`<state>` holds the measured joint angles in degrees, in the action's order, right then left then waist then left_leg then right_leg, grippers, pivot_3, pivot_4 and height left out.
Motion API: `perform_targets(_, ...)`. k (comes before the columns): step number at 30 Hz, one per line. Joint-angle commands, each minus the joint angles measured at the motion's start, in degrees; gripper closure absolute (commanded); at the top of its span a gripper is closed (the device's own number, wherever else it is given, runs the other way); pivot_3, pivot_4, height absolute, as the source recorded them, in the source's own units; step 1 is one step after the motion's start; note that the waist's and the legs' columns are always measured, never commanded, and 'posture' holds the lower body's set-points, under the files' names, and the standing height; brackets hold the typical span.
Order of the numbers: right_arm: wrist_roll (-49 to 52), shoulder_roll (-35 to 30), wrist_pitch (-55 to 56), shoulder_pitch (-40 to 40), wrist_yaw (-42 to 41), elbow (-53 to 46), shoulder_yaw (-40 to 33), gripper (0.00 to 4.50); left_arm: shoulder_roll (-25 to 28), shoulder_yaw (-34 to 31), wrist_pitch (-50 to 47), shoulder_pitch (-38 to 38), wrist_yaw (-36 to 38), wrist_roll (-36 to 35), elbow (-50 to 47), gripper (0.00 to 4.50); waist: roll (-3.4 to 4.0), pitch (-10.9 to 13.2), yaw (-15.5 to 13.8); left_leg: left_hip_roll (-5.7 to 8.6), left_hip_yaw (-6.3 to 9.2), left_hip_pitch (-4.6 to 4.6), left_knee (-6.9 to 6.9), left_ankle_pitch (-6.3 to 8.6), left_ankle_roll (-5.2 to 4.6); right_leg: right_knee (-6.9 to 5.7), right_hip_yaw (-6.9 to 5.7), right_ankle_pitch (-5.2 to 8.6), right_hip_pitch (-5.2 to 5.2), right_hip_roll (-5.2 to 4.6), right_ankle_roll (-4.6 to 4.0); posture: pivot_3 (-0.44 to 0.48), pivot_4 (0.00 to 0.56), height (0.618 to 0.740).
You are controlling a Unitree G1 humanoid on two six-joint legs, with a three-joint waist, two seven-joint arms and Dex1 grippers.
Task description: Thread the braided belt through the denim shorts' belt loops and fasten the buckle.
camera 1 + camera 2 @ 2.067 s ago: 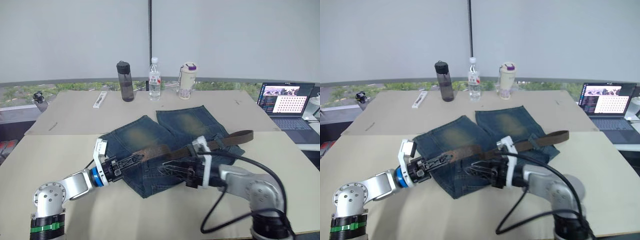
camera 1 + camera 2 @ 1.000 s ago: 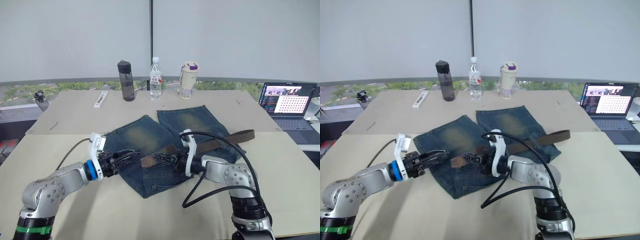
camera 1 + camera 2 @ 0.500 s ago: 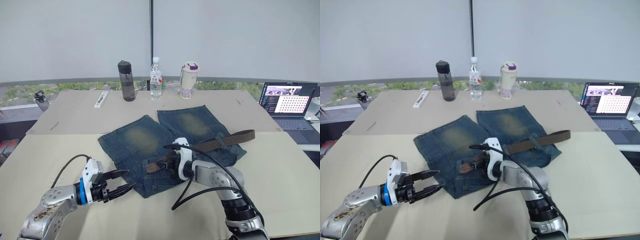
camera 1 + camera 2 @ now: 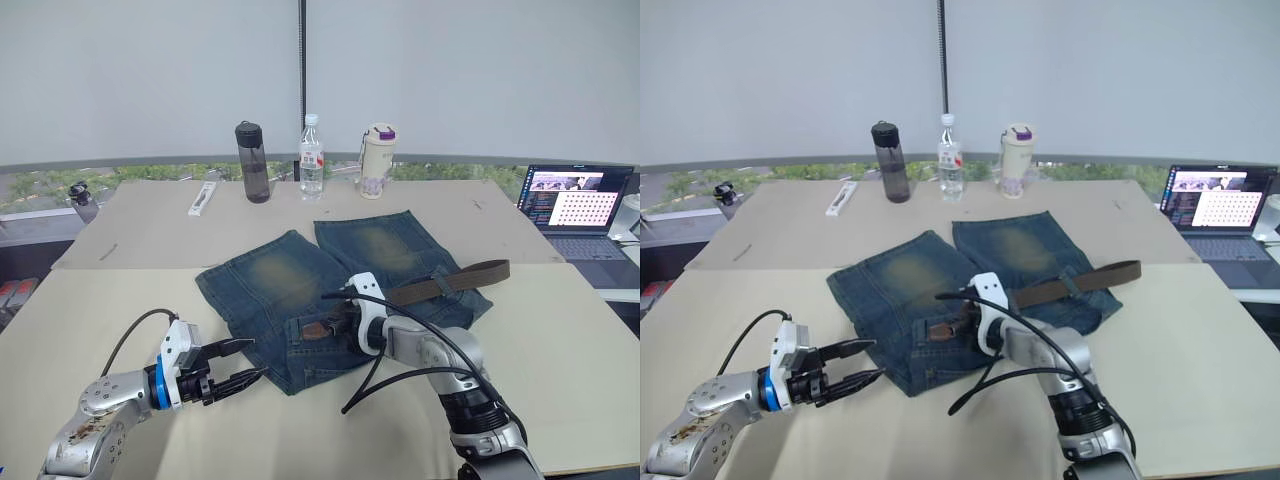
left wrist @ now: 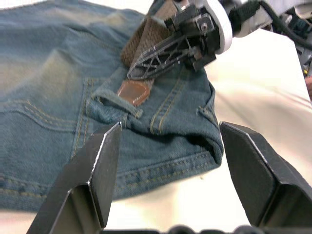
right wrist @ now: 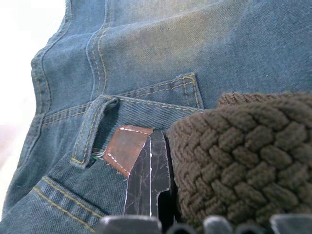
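One pair of denim shorts (image 4: 330, 280) is lying mid-table with one braided belt (image 4: 440, 284) crossing it. The right gripper (image 4: 325, 327) is pinching the belt's leather tip beside one belt loop (image 6: 91, 130). The left gripper (image 4: 245, 363) is hovering, fingers spread, near the waistband's left corner. Three bottles (image 4: 310, 158) are standing far back.

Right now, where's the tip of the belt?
In the left wrist view, the belt tip sits pinched in the right gripper, on the shorts waistband, just short of a belt loop.
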<state>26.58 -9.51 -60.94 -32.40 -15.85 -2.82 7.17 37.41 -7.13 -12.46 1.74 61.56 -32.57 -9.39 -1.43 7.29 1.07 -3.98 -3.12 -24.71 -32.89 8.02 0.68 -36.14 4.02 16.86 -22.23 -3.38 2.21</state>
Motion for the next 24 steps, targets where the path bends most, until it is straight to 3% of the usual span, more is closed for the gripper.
perform_targets(1,-0.96,0.99,1.48,-0.74,-0.38,0.48,-0.17,4.5,-0.31,-1.35,1.15,-0.88,0.28,-0.46,-0.86,1.12,0.0,0.0,0.03,0.0,0.0,0.0,0.0,0.0,0.0,0.0,0.0,0.0,0.0,0.01,0.0,0.0,0.15,0.74)
perform_targets(10,-0.44,9.12,2.43,-3.24,-3.07,7.05,1.11,4.5,-1.15,-2.1,-4.99,-0.92,-5.94,-1.01,-1.02,1.12,-0.06,-0.05,1.47,-0.12,0.07,0.03,-0.01,-0.02,-0.03,-0.22,0.02,0.0,0.12,0.2,0.02,0.0,0.15,0.74)
perform_targets(17,1.08,13.22,6.01,-5.0,-8.73,11.33,-0.55,4.5,-2.59,-5.76,-21.12,-3.02,-14.1,-9.99,-1.49,1.12,-0.08,-0.05,1.59,-0.14,0.12,0.2,-0.05,-0.02,-0.03,-0.64,0.01,0.06,0.08,0.28,0.08,0.0,0.15,0.74)
perform_targets(24,6.41,13.48,3.83,-4.88,-14.47,7.22,-2.99,4.5,-3.4,-7.29,-30.12,-4.59,-18.23,-14.32,-1.44,1.12,-0.1,-0.05,1.51,-0.13,0.12,0.19,-0.08,-0.02,-0.03,-0.65,0.0,0.05,0.09,0.27,0.08,0.0,0.15,0.74)
